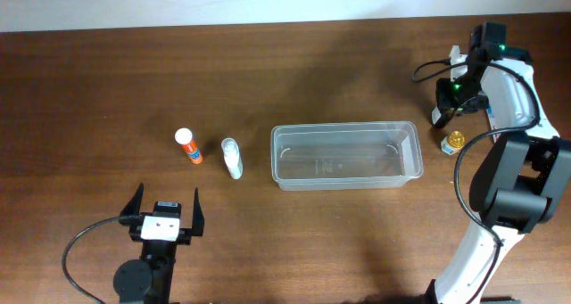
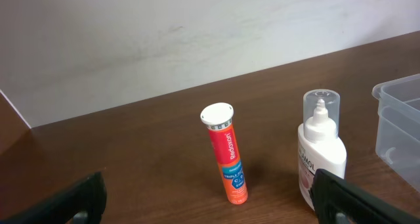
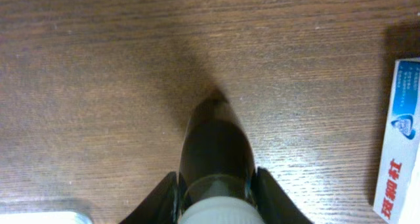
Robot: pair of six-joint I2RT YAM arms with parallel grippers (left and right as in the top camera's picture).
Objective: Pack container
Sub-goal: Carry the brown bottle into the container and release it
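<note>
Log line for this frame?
left gripper: open | right gripper: shut on dark bottle | container: empty | orange tube, white bottle: on table, left of container

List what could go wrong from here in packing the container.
The right gripper pinches the dark bottle near its pale cap, so it may slip or swing. The yellow-capped bottle stands by the container's right end, close to that arm; a carry could knock it. The orange tube stands upright and may topple when the left gripper closes in.
</note>
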